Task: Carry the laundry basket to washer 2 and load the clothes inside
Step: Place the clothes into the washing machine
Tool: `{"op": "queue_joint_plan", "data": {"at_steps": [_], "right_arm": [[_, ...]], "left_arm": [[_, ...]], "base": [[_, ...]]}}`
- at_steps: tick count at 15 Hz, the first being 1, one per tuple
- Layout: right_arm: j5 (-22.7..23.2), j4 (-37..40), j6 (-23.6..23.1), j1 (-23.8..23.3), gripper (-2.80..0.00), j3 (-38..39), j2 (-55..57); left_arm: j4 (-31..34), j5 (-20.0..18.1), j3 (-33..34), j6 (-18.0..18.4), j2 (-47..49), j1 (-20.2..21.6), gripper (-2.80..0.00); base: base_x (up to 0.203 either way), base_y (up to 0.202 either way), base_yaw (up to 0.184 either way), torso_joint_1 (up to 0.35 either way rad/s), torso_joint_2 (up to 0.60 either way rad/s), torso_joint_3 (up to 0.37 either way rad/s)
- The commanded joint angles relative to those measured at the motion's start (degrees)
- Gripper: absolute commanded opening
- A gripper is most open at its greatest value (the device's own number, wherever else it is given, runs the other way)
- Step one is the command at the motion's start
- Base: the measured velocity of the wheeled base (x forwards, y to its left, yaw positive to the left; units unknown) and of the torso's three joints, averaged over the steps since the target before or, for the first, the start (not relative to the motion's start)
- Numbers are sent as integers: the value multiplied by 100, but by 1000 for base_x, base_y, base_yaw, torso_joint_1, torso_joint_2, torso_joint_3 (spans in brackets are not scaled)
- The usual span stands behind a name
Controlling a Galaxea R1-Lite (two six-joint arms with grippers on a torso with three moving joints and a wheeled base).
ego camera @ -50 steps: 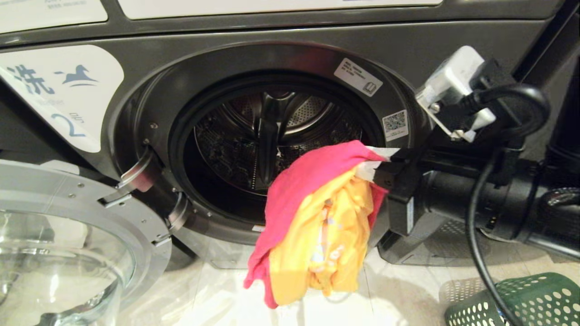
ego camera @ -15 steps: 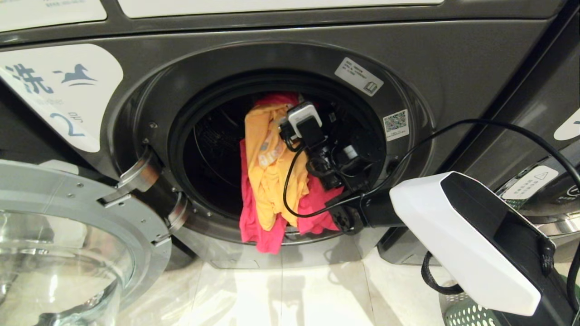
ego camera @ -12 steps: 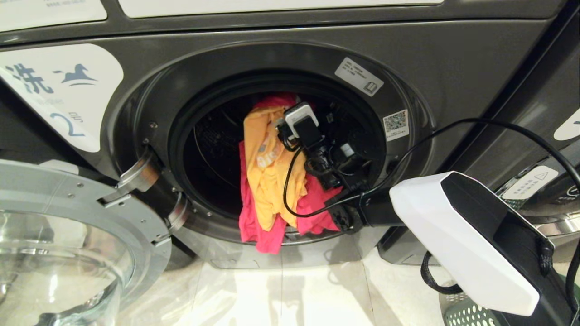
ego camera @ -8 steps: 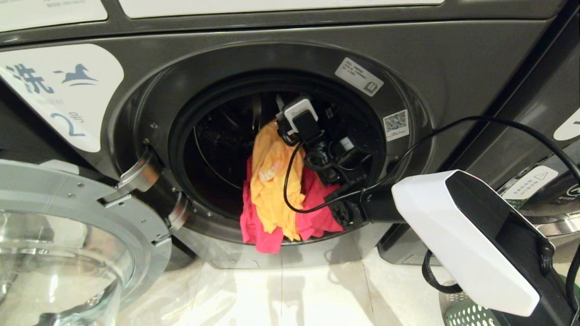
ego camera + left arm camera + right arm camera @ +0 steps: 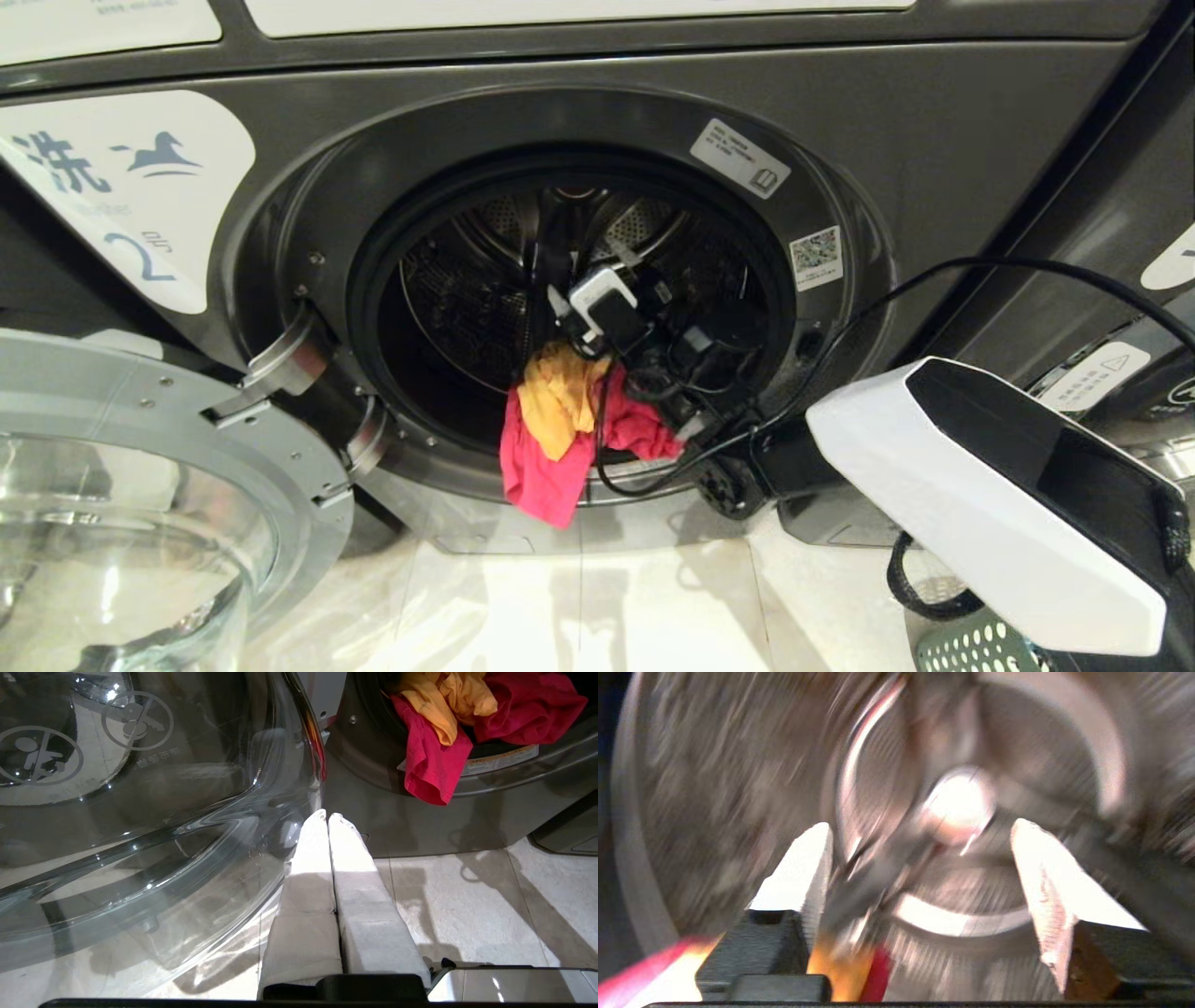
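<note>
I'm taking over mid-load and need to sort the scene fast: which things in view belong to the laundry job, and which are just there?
Job:
- washer 2, door swung open
- the clothes, in the drum mouth, pink one draped over the lip
- right gripper, open inside the drum
- the laundry basket, on the floor

Just there:
- left gripper, shut, low beside the door
- neighbouring washer

Head and left-wrist views toward washer 2 [image 5: 579, 308]
</note>
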Motion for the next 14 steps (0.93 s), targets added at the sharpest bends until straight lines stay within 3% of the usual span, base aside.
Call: {"op": "queue_joint_plan", "data": {"at_steps": [1,3,7,9,12,13,14], "right_arm": [[-12,74,-7,58,0,1325,-670],[-8,832,103,104,0,2281,-1485],[-7,3155,1082,248,0,3153,-2929],[-10,4188,1301,329,0,3655,-3800],[-15,6628,1644,369,0,4376,-5303],[-31,7528,1966,357,0,4696,-5681],[-110,7950,2434,285,0,5032,-5869]], "left_arm": [[0,0,9,-1,0,4,-280],[0,0,9,-1,0,4,-280],[0,0,9,-1,0,4,-280],[0,0,9,-1,0,4,-280],[0,0,9,-1,0,4,-280],[0,0,9,-1,9,4,-280],[0,0,9,-1,0,4,-280]], "base": [[0,0,0,0,0,0],[0,0,0,0,0,0],[0,0,0,0,0,0],[0,0,0,0,0,0],[0,0,0,0,0,0],[0,0,0,0,0,0],[0,0,0,0,0,0]]}}
